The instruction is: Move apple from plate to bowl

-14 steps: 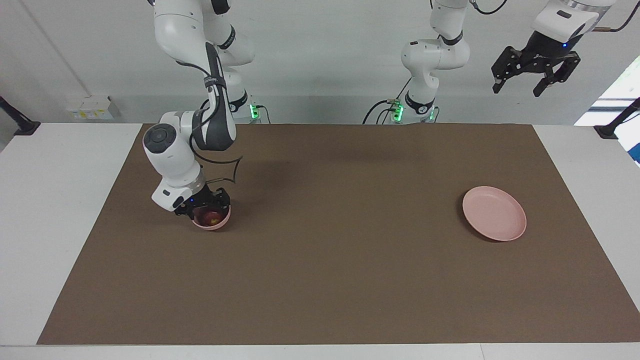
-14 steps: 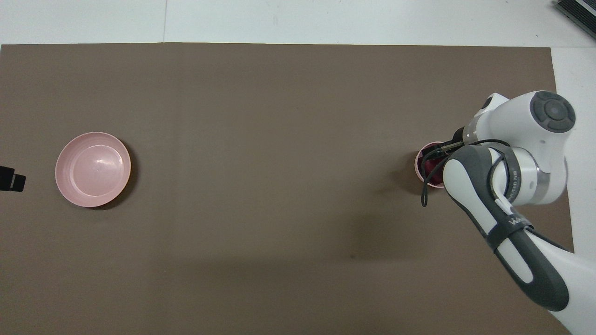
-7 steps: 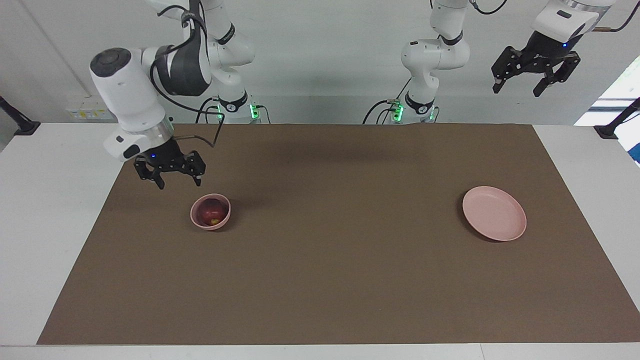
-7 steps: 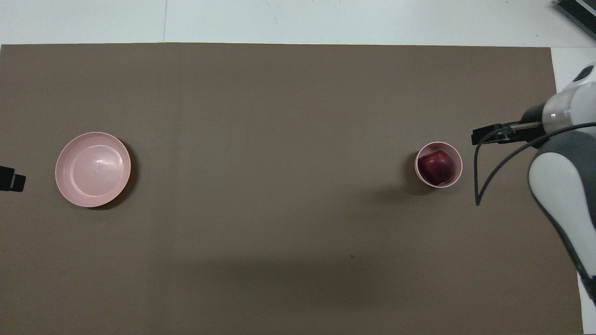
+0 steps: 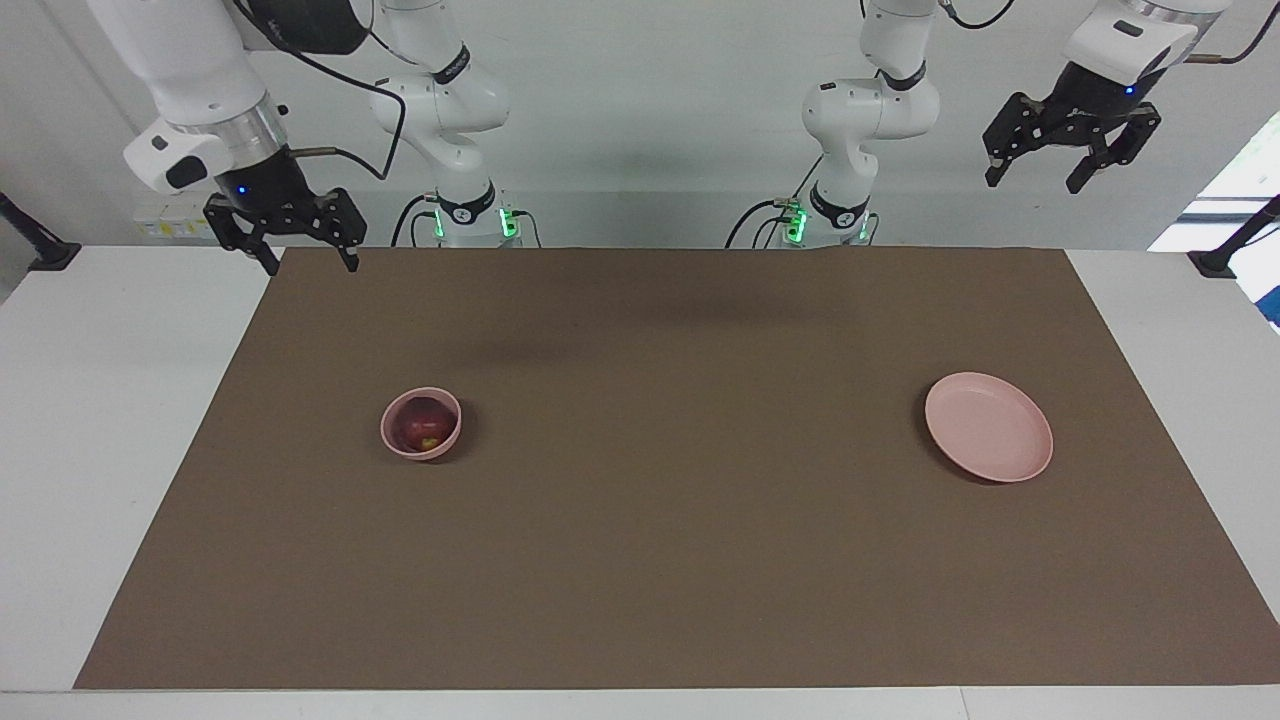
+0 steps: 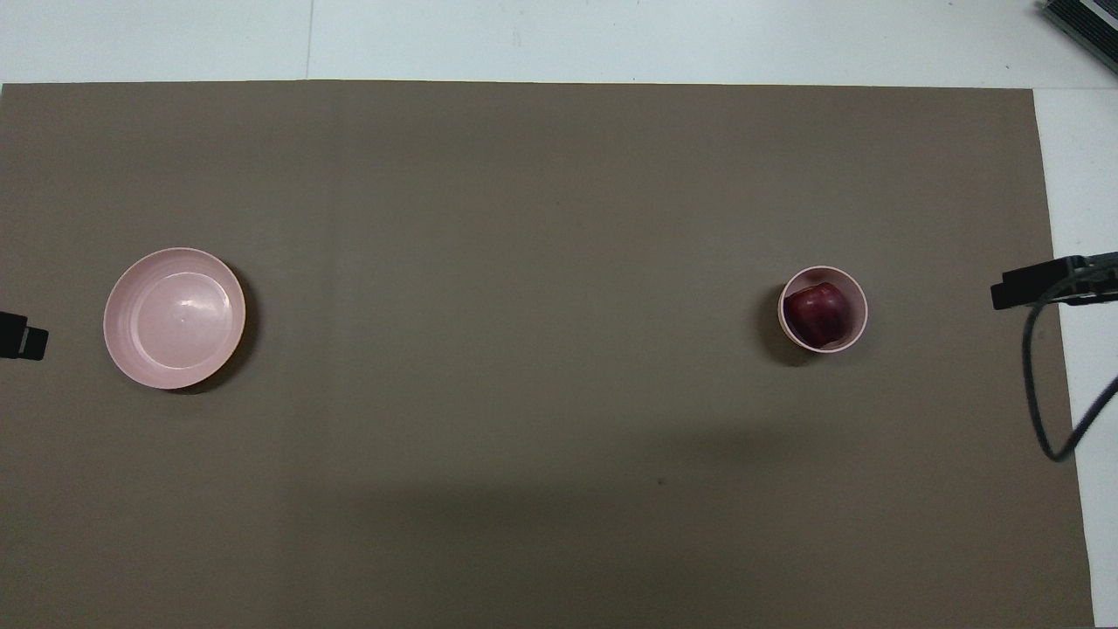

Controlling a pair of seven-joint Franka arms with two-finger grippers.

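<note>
The dark red apple (image 5: 424,424) (image 6: 818,314) lies inside the small pink bowl (image 5: 391,436) (image 6: 859,301) toward the right arm's end of the table. The flat pink plate (image 5: 988,426) (image 6: 174,317) sits bare toward the left arm's end. My right gripper (image 5: 296,254) (image 6: 1035,285) hangs open and holds nothing, raised over the mat's edge well away from the bowl. My left gripper (image 5: 1036,180) (image 6: 22,337) waits open and high past the plate's end of the table.
A brown mat (image 5: 660,560) (image 6: 524,489) covers most of the white table (image 5: 90,420). A loose cable (image 6: 1044,411) dangles from the right arm over the mat's edge. Only the bowl and the plate stand on the mat.
The right gripper has risen from the bowl, leaving the apple in it, and swung away toward its own end of the table. The left arm has not moved.
</note>
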